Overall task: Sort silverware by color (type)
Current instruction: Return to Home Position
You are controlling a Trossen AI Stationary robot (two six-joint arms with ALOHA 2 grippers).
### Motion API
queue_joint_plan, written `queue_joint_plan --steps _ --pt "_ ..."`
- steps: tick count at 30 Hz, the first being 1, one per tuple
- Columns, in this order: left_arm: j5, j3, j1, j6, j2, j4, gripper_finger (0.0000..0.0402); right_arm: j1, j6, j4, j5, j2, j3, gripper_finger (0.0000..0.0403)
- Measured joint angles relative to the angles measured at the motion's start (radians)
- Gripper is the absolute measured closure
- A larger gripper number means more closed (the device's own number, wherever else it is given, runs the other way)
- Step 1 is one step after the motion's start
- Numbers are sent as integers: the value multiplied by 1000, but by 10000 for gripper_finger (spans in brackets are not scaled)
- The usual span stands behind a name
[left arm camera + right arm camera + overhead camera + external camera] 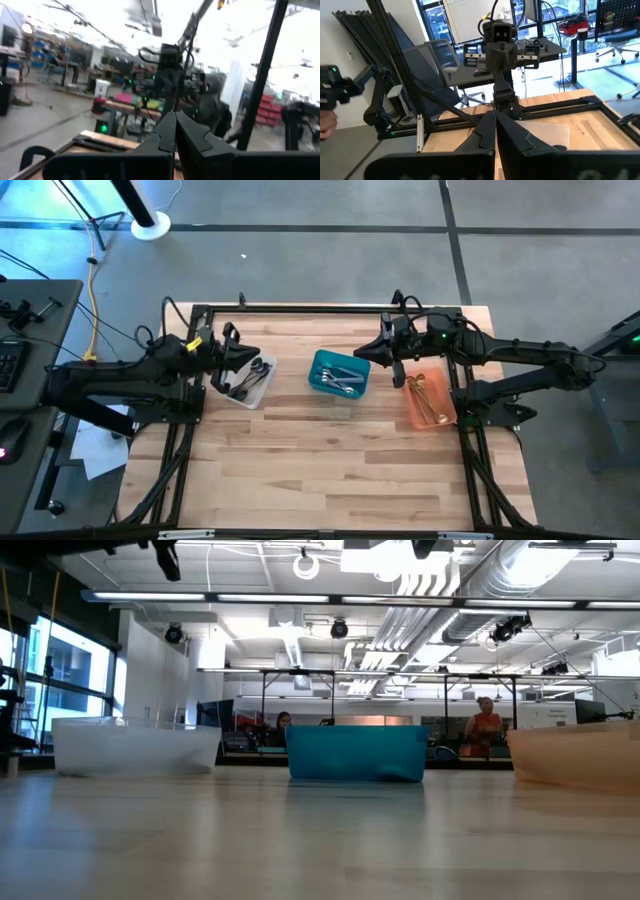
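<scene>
The silverware lies in three bins on the wooden table. Dark pieces (pixel 246 378) lie in the clear bin (pixel 262 390) at the left. Shiny silver pieces (pixel 343 381) lie in the teal bin (pixel 322 362) in the middle. Gold-toned pieces (pixel 428 398) lie in the orange bin (pixel 415 416) at the right. My left gripper (pixel 250 354) (pixel 175 124) hovers above the clear bin's far end, shut and empty. My right gripper (pixel 362 352) (pixel 495 122) is raised between the teal and orange bins, near their far ends, also shut and empty.
In the low view the clear bin (pixel 135 747), teal bin (pixel 355 752) and orange bin (pixel 580 755) stand in a row across the table. A black frame (pixel 330 308) runs along the far edge. Bare wood (pixel 330 470) fills the near half. People sit in the room behind.
</scene>
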Motion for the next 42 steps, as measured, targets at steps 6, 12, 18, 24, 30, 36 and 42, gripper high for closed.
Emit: queue_joint_plan --steps 6,12,18,24,30,36,42 --pt "-24 -125 0 -17 -68 119 401 0 21 0 0 0 0 403" --pt "-15 -210 2 -15 -171 112 401 0 25 -1 0 0 0 403" --pt "-14 -299 8 -30 -352 104 401 0 66 -2 0 0 0 403" --pt "-20 -338 9 -31 -525 -32 401 0 80 -2 1 0 0 403" --pt "-42 -339 9 6 -605 -137 401 0 87 -3 1 0 0 403" --pt "-69 -372 9 14 -604 -106 401 0 103 -6 1 0 0 403" --pt "-89 -413 -6 -15 -603 -58 401 0 113 -8 1 0 0 403"
